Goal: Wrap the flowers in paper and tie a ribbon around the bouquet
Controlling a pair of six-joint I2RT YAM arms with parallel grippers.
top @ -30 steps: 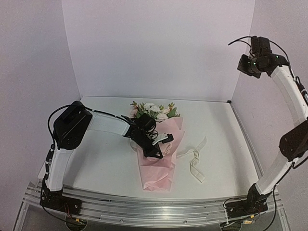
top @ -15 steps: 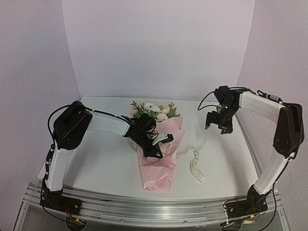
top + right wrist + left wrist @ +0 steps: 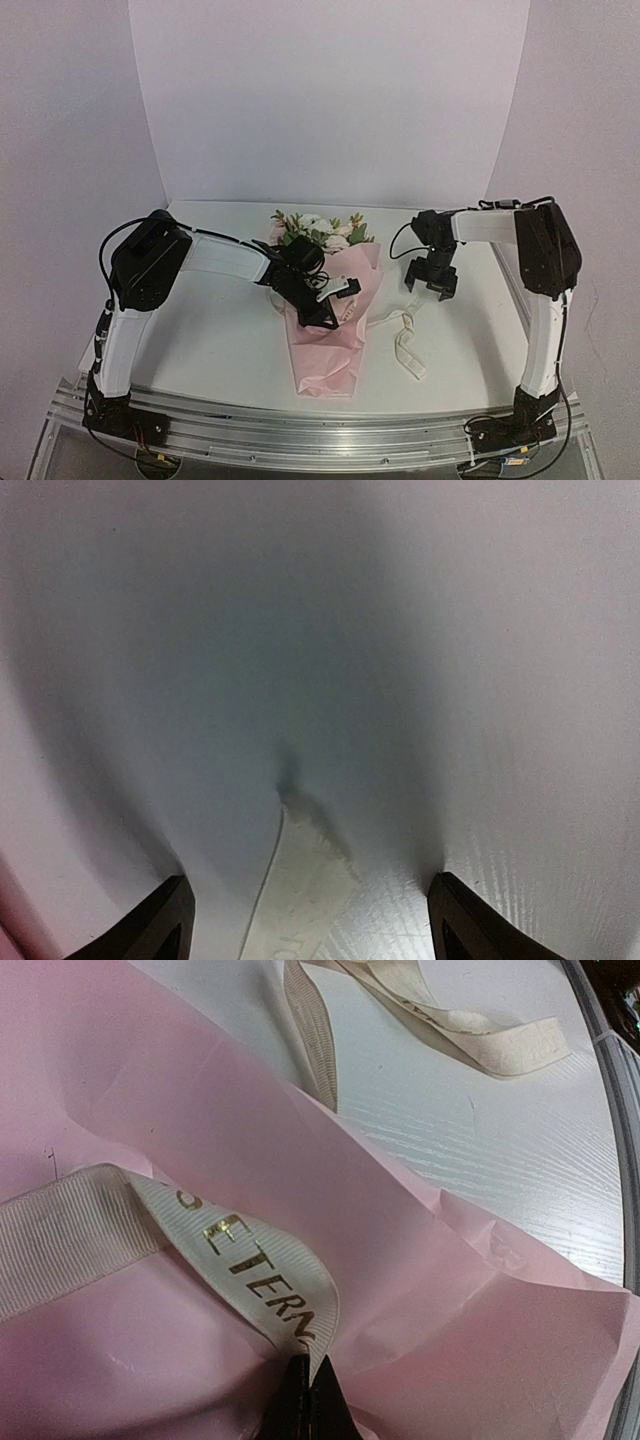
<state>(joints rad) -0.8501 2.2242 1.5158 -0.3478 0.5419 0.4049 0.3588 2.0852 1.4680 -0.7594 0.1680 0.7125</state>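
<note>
The bouquet lies in the middle of the table, with pink and white flowers (image 3: 320,232) topping a cone of light pink paper (image 3: 328,350). My left gripper (image 3: 330,312) rests on the cone, shut on the cream ribbon (image 3: 240,1260) with gold lettering, which is pinched at the tips (image 3: 308,1372). The rest of the ribbon (image 3: 405,340) trails loose over the table to the right of the cone. My right gripper (image 3: 430,288) hangs open just above the ribbon's far end (image 3: 300,890), which lies between its spread fingers (image 3: 165,920).
White walls close off the back and both sides. The table's near rail runs close to the loose ribbon loops (image 3: 450,1025). A metal rail (image 3: 320,435) with both arm bases lines the near edge.
My right arm has swung down from high at the right wall to just over the ribbon's end, and its jaws have opened. The left arm and bouquet have not moved.
</note>
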